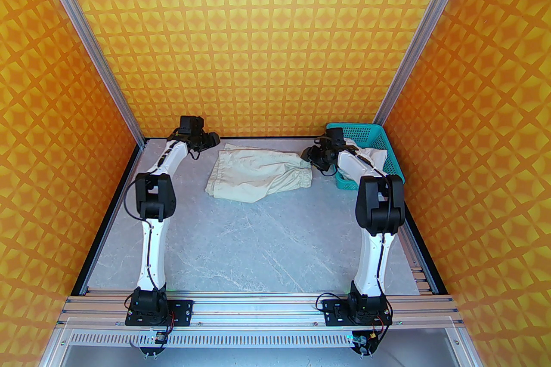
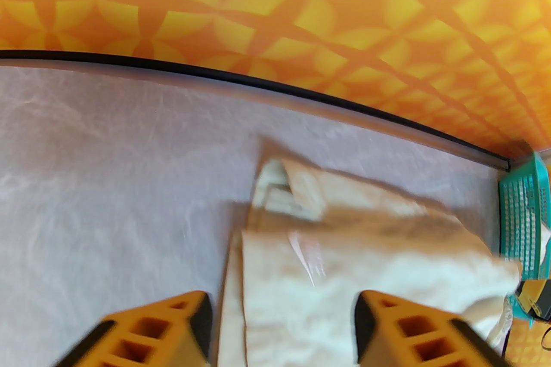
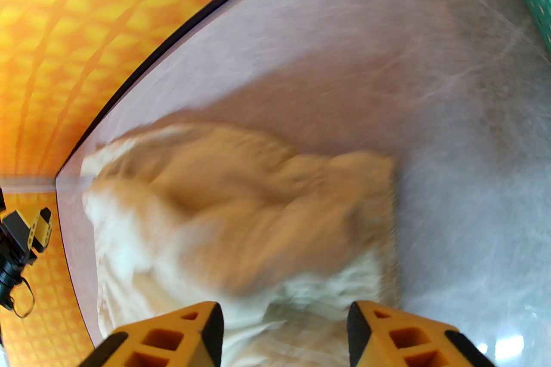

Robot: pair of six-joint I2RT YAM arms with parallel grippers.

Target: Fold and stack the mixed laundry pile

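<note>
The beige-cream garment [image 1: 258,176] lies flattened on the table [image 1: 258,253] near its far edge. Its long axis runs left to right, across the line between the 2 arms. The gathered elastic band [image 1: 301,177] is the right-hand end, and a straighter edge is the left-hand end.

Each arm sits at 1 end of the garment. The left fingers [image 2: 163,328] are spread, with nothing between them. In the top view they sit just beside the far-left corner. In the left wrist view the cloth stretches away ahead and to the right of the gap.

The right fingers [image 3: 181,335] are spread as well and pinch nothing. They hover at the elastic end, with the cloth running away ahead and to their left. Both wrist views are blurred, so whether either pair touches the fabric cannot be told.

The white shirt [image 1: 373,153] is heaped in the teal mesh basket [image 1: 379,129] at the far right corner, behind the right arm, which is the nearer arm to it.

The beige piece looks laid out rather than folded small. A fold would probably carry 1 end along the long axis toward the other, and either arm is placed to take its own end.
</note>
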